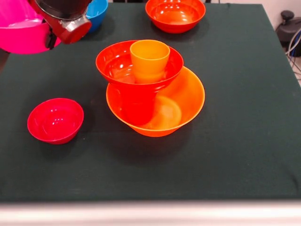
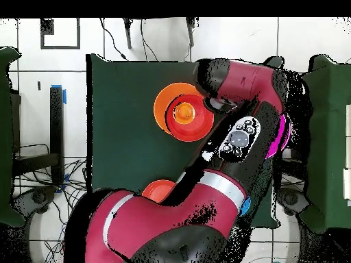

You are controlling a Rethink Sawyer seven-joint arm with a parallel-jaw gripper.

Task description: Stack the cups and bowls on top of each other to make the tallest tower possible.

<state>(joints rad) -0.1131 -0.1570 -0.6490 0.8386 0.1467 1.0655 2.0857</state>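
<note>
The tower stands mid-table. Its base is the widest orange bowl (image 1: 181, 101) (image 2: 163, 104). A red-orange piece (image 1: 138, 103), cup or small bowl, stands inside it toward the left. On that rests a red-orange bowl (image 1: 113, 66), and an orange cup (image 1: 149, 59) (image 2: 184, 113) stands upright in it. A crimson bowl (image 1: 55, 120) sits apart at the left front. My gripper (image 1: 66, 21) (image 2: 240, 137) hangs at the far left, right against the pink bowl (image 1: 19, 35) (image 2: 281, 137). It holds the bowl off the table.
A blue bowl (image 1: 98, 12) (image 2: 245, 204) sits at the far edge beside the gripper. Another red-orange bowl (image 1: 175, 14) (image 2: 158, 190) is at the far centre. The dark green table (image 1: 244, 141) ends near at the front. Cables lie off its right side.
</note>
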